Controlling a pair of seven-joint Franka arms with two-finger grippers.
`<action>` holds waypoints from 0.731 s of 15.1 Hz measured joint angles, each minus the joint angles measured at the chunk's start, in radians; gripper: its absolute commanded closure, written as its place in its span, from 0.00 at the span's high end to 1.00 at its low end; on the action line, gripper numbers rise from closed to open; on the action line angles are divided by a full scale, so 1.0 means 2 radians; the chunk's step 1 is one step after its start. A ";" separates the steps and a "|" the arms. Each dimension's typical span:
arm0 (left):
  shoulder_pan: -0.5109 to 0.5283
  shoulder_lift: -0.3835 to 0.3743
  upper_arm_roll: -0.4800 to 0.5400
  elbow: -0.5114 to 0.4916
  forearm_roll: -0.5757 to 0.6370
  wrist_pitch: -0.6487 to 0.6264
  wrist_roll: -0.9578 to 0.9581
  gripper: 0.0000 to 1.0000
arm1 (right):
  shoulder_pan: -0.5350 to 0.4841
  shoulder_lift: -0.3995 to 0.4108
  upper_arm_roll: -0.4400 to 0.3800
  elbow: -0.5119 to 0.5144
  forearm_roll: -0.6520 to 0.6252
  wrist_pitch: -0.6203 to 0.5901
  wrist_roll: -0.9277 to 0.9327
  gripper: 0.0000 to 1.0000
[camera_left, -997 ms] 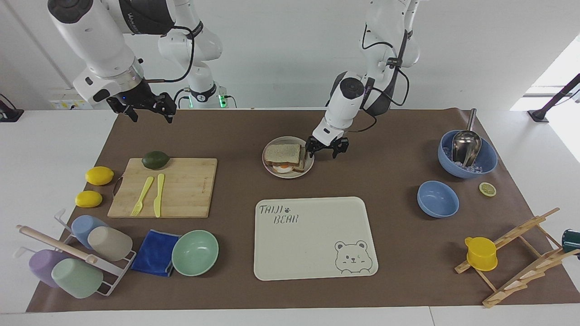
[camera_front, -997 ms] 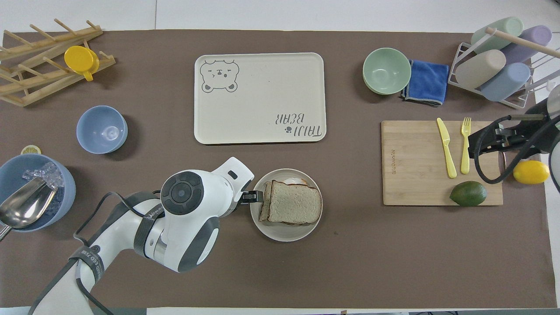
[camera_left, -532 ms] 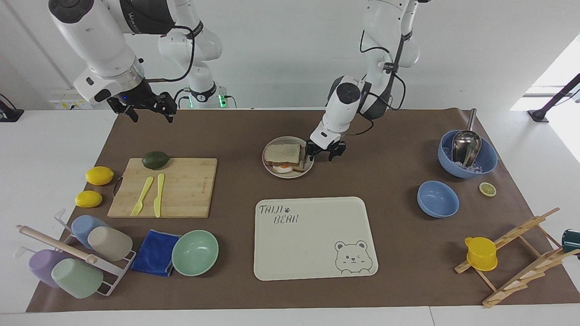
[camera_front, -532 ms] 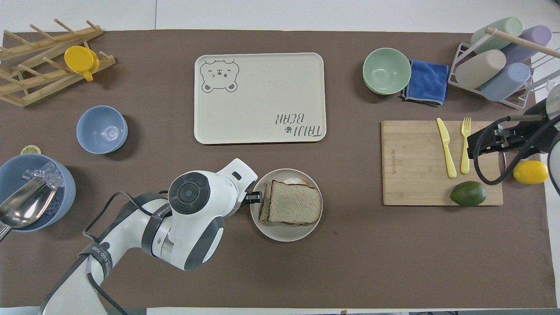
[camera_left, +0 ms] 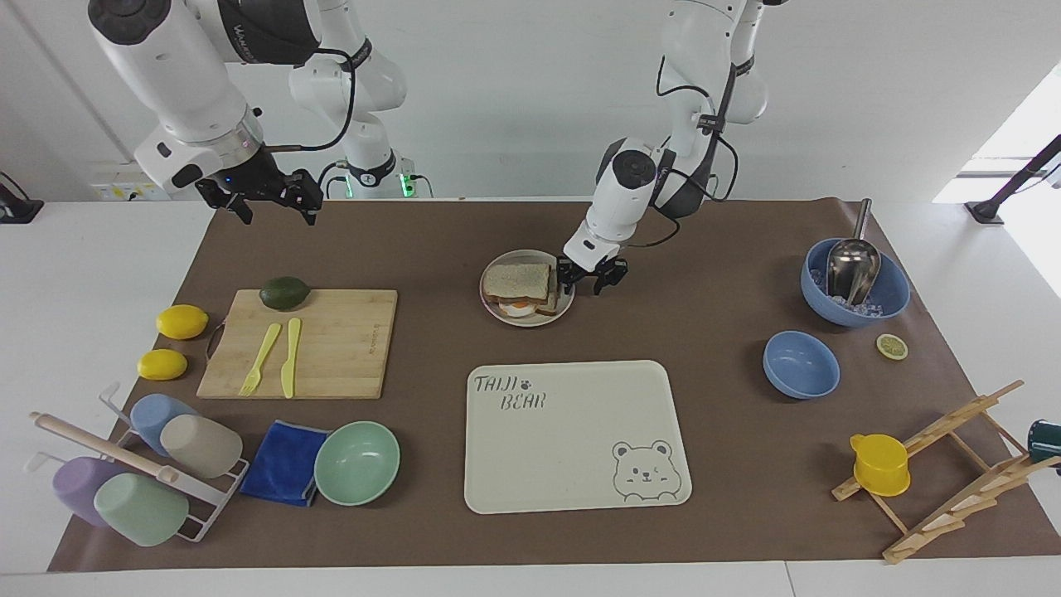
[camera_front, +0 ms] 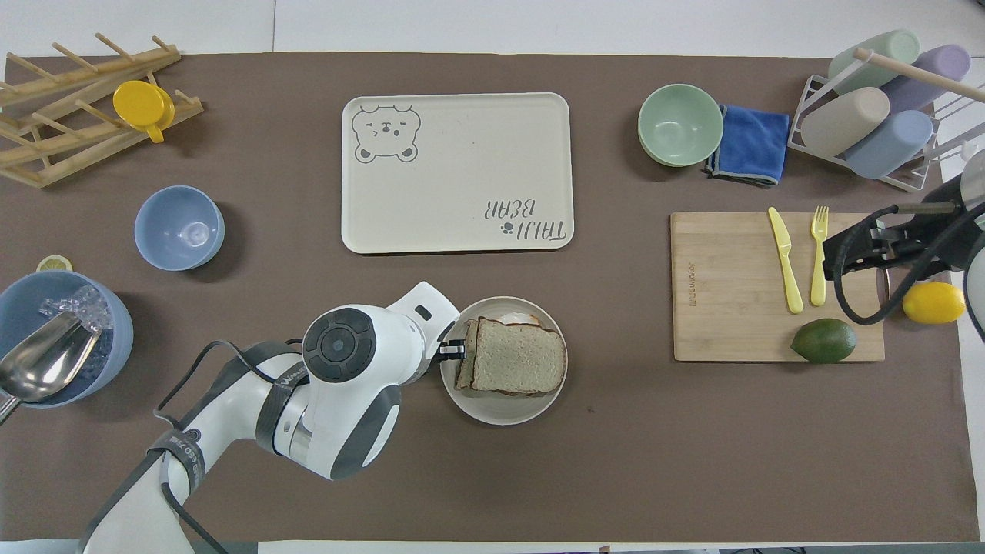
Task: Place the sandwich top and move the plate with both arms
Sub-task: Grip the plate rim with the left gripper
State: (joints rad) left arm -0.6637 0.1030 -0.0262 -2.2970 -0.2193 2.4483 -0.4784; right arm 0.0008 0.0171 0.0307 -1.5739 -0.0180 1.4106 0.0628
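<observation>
With the speckled brown-crusted sandwich top already on the small round beige-grey plate, the left gripper, half-open at its rim, may tip it if its grip slips, while the open right gripper waits apart.
</observation>
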 measured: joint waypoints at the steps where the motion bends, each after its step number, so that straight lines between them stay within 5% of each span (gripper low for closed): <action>1: -0.001 0.003 0.000 0.000 -0.001 0.004 0.000 0.25 | 0.000 0.000 0.000 0.000 0.000 0.000 0.000 1.00; 5: -0.006 0.008 -0.001 0.000 -0.002 0.015 0.000 0.01 | 0.000 -0.002 0.000 -0.001 0.000 0.000 0.000 1.00; 11: -0.007 0.005 -0.002 0.001 -0.004 0.016 0.003 0.00 | 0.000 -0.003 0.000 -0.002 0.000 0.000 0.000 1.00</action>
State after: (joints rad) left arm -0.6769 0.1122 -0.0300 -2.2953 -0.2264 2.4795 -0.4724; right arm 0.0011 0.0113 0.0311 -1.5781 -0.0180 1.4107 0.0627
